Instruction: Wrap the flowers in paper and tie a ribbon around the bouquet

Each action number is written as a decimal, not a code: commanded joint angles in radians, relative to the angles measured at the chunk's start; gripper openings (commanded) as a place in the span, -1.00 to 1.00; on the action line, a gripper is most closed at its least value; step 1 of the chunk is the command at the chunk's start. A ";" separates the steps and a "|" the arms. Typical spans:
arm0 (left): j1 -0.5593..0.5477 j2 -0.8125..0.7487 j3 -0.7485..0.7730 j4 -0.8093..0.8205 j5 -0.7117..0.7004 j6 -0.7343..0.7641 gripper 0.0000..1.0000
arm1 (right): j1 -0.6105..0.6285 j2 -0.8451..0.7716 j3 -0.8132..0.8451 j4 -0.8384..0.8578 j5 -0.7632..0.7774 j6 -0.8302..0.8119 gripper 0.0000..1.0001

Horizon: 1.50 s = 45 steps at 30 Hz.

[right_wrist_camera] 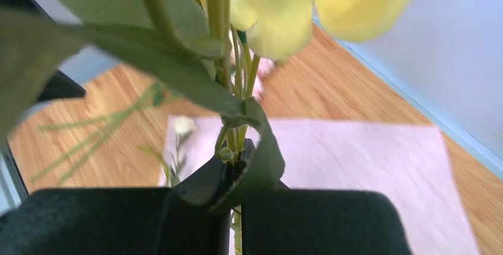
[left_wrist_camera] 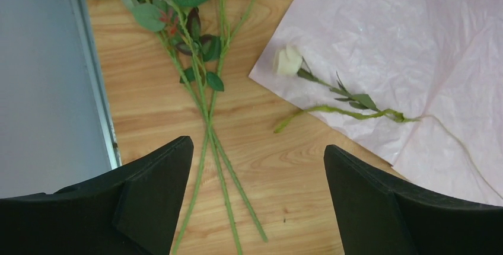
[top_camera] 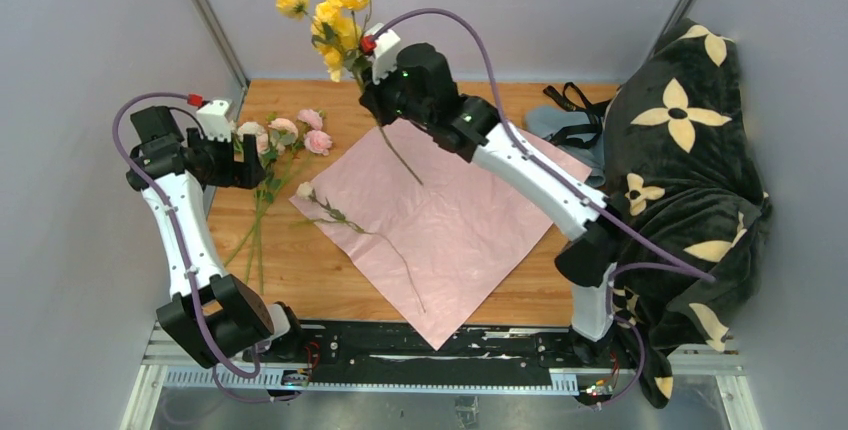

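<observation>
My right gripper (top_camera: 363, 74) is shut on the stems of the yellow flowers (top_camera: 340, 0) and holds them upright, high over the back of the table. In the right wrist view the stems sit pinched between the fingers (right_wrist_camera: 237, 154), below a yellow bloom (right_wrist_camera: 279, 12). The paper (top_camera: 450, 220) lies flat, pale pink face up. A white flower (top_camera: 305, 190) rests on its left corner. Pink flowers (top_camera: 300, 130) lie on the wood at left. My left gripper (top_camera: 250, 162) hangs open above their green stems (left_wrist_camera: 207, 130), touching nothing. A black ribbon (top_camera: 575, 102) lies looped at back right.
A dark blanket with pale flower prints (top_camera: 690, 170) is heaped along the right side. A grey-blue cloth (top_camera: 560, 128) lies under the ribbon. Grey walls close in on the left (left_wrist_camera: 47, 89) and at the back.
</observation>
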 commanded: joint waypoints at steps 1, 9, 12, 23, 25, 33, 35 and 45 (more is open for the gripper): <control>0.001 0.000 -0.045 -0.012 -0.031 0.055 0.80 | -0.072 -0.153 -0.063 -0.373 0.132 -0.095 -1.00; 0.001 -0.005 -0.078 -0.014 -0.007 0.046 0.79 | -0.303 -0.007 -0.174 -0.521 -0.087 0.179 -1.00; 0.001 -0.023 -0.088 -0.013 -0.027 0.069 0.79 | -0.336 0.110 -0.135 -0.482 -0.092 0.223 -1.00; 0.001 -0.032 -0.143 -0.014 -0.037 0.105 0.79 | -0.348 0.348 -0.027 -0.353 -0.093 0.451 -0.44; 0.001 -0.033 -0.147 -0.013 -0.040 0.114 0.79 | -0.346 0.365 -0.002 -0.387 -0.082 0.430 0.03; 0.001 -0.030 -0.158 -0.012 -0.050 0.138 0.79 | -0.228 0.181 -0.063 -0.495 0.216 0.114 0.17; 0.001 -0.023 -0.162 -0.012 -0.041 0.134 0.79 | -0.163 0.109 -0.197 -0.381 0.031 -0.052 0.12; 0.001 -0.020 -0.171 -0.012 -0.030 0.146 0.79 | 0.044 0.131 -0.381 -0.362 -0.313 -0.196 0.17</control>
